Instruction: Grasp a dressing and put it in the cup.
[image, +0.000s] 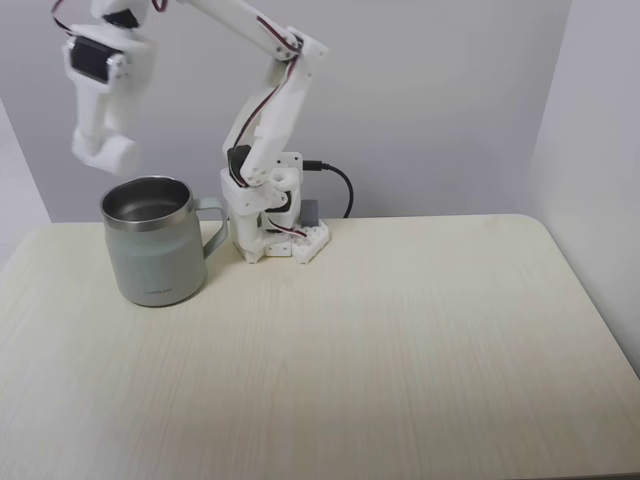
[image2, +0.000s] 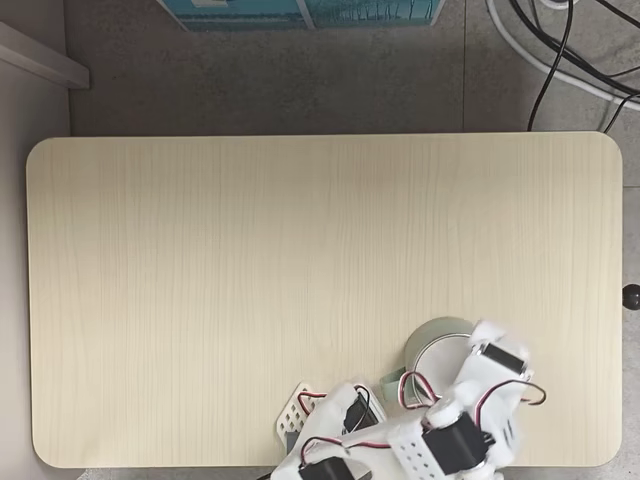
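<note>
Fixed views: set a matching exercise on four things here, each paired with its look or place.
Things:
1. cup
2. gripper
3. cable
4. table

Descriptions:
a. black and curved, by the back wall
b. pale wood with rounded corners
c. white and blurred, in the air above the cup
d. grey-green with a steel inside and a side handle

Pairs: 1-d, 2-c, 3-a, 4-b
</note>
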